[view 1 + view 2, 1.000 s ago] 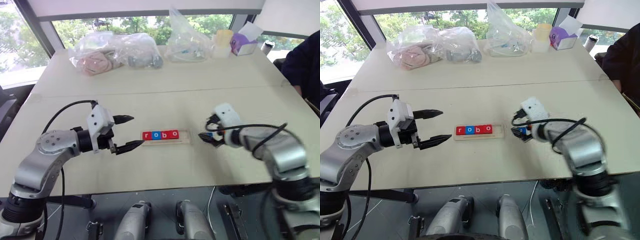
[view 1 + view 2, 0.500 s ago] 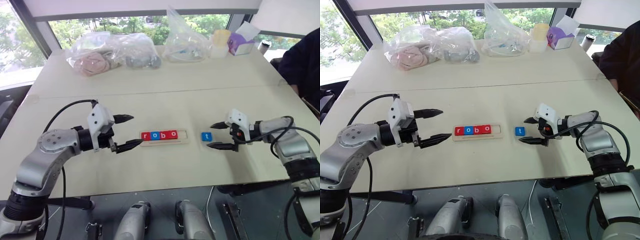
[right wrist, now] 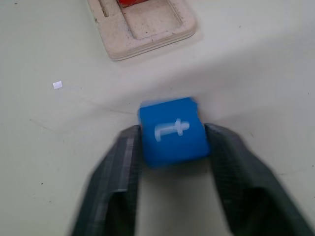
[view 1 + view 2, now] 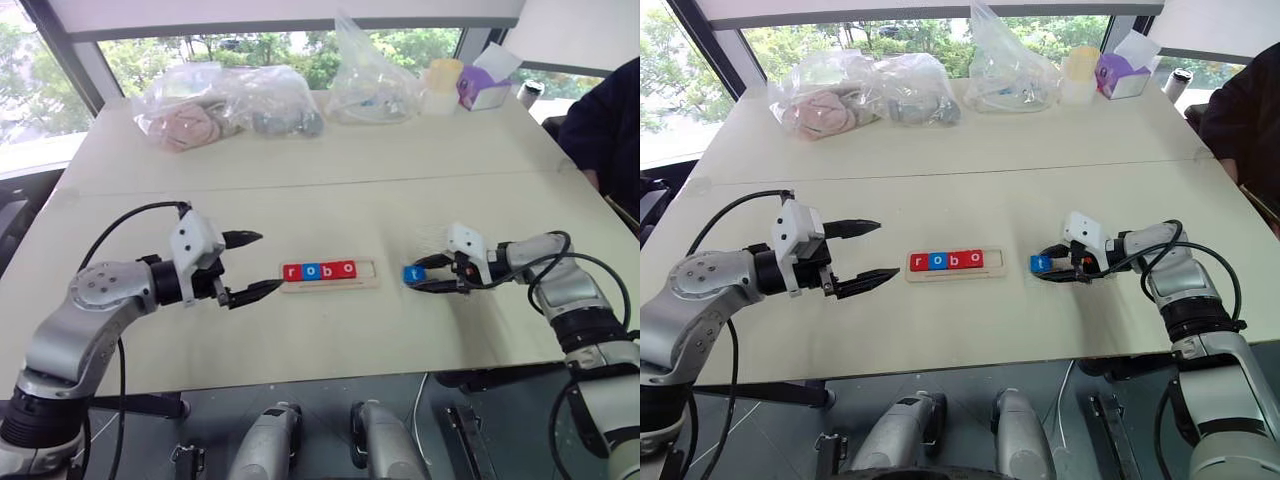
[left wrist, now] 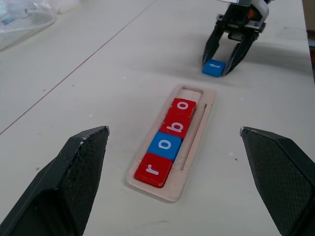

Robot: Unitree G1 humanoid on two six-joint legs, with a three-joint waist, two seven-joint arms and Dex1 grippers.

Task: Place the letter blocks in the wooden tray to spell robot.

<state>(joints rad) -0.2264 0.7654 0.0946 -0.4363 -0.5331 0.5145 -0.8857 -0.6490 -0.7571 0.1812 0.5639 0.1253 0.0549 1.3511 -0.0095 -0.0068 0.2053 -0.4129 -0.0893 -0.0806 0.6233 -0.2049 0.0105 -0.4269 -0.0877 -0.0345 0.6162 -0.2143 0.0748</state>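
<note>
On the bench (image 4: 330, 190), centre: one wooden tray (image 4: 330, 272), lying crosswise before me, holding four letter blocks (image 4: 319, 270) in a row, red r, blue o, red b, red o, packed from my left end so that the single bare slot sits at the right end, the place the word wants for its last letter. Just to the right of the tray, apart from it: one blue t block (image 3: 172, 130), resting on the bench surface, pinched from both sides by my right claw (image 4: 1052, 271), whose black fingers (image 3: 120, 162) press its two opposite faces (the letter face is left showing on top, which should let me set it down readable). I judge the grip freshly made and the block not yet lifted; the remaining work is a short carry leftward and a level lowering into the empty slot, where the thin rim leaves little room for a tilted block. To the left of the tray, near it but not touching: my left claw (image 4: 250, 265), jaws standing wide, holding nothing, pointed toward the tray as if kept ready and out of the way. Far edge of the bench: clear plastic bags (image 4: 230, 105), contents indistinct; a purple tissue box (image 4: 485, 85).
</note>
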